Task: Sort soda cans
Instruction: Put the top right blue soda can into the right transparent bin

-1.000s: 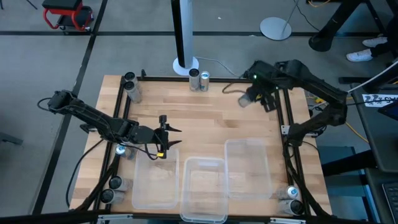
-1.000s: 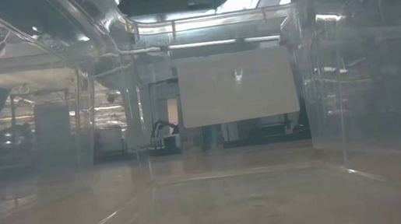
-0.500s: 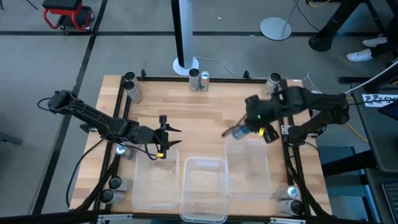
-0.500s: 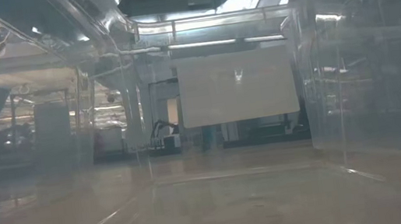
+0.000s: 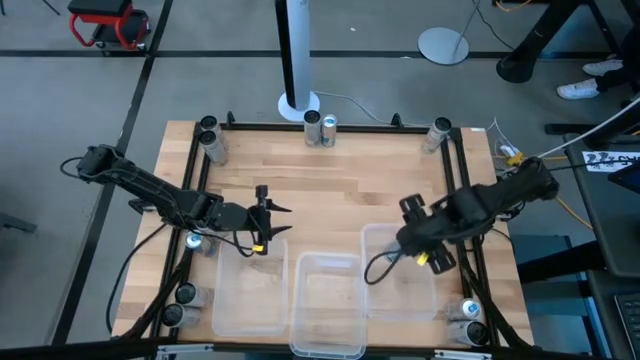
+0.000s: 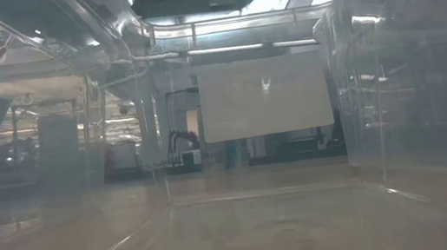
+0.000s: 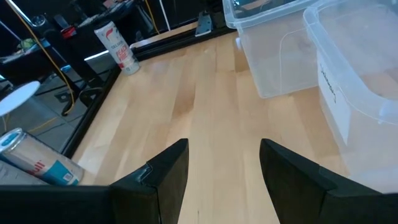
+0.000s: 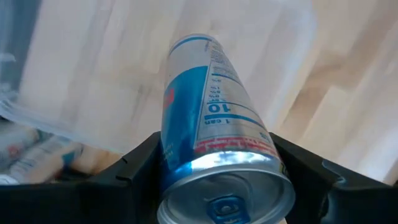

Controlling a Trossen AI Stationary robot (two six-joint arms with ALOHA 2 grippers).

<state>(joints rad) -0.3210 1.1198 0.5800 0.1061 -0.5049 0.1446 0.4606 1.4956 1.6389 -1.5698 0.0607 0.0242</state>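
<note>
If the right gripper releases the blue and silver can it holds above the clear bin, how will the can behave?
The can is a smooth metal cylinder held tilted, so it would probably land on its side and roll. The right gripper holds it over the bin, whose walls should stop it. Thin walls may dent.

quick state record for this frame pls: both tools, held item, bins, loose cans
right tool: shut on a blue-and-silver can, carried over the right clear bin
left tool: open, empty, raised over the table by the left bin
bins: three clear bins along the front edge; middle bin; contents cannot tell
loose cans: two at back centre, others standing at the table's corners and left edge
left wrist view: cans all upright
</note>
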